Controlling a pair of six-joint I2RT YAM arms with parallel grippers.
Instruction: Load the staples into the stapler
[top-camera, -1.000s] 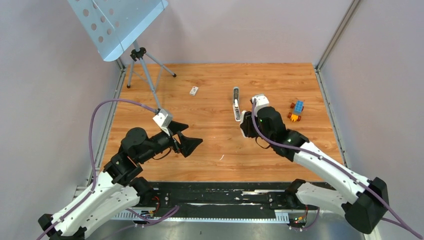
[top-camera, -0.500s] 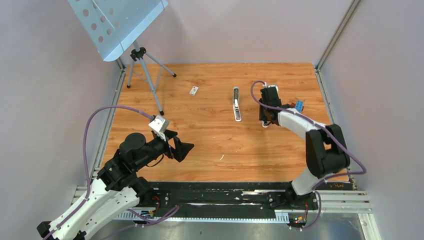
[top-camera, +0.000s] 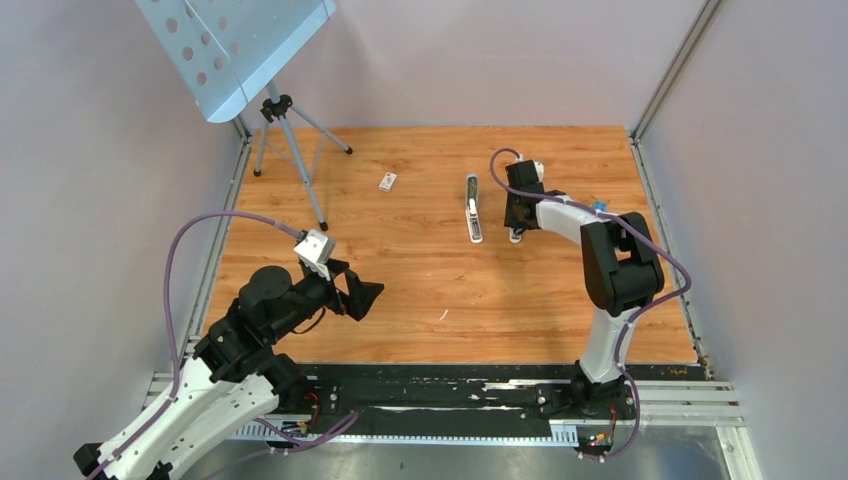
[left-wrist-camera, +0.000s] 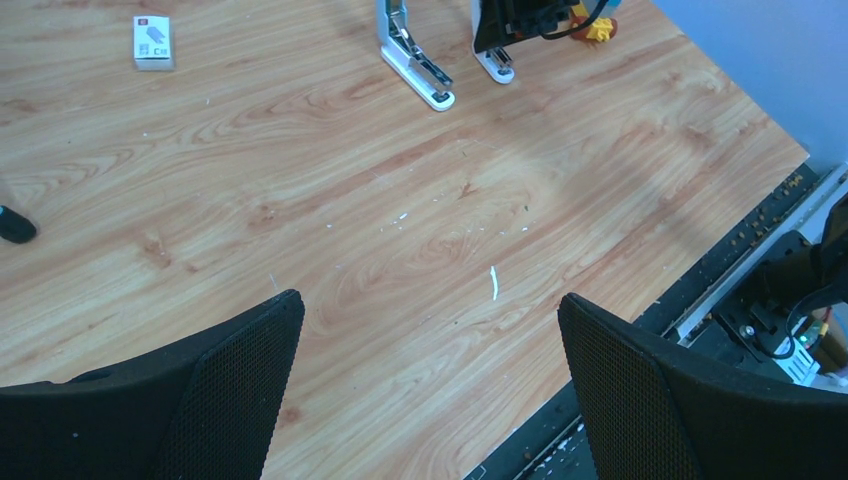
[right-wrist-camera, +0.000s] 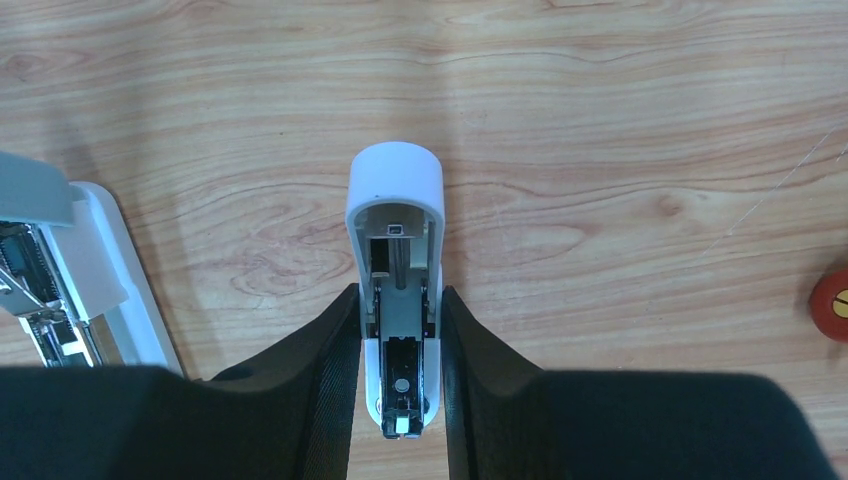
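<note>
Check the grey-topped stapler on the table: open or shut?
Open. The stapler has its grey top swung away from the white base, baring the metal channel. Whether it is loaded, cannot tell.

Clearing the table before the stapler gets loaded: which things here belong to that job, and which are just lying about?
For the job:
stapler, lying open
white channelled piece, gripped in the right tool
small white box

Lying about:
toy bricks
tripod stand

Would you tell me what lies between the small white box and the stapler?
Only bare tabletop separates the box and the stapler, clearest in the top view.
</note>
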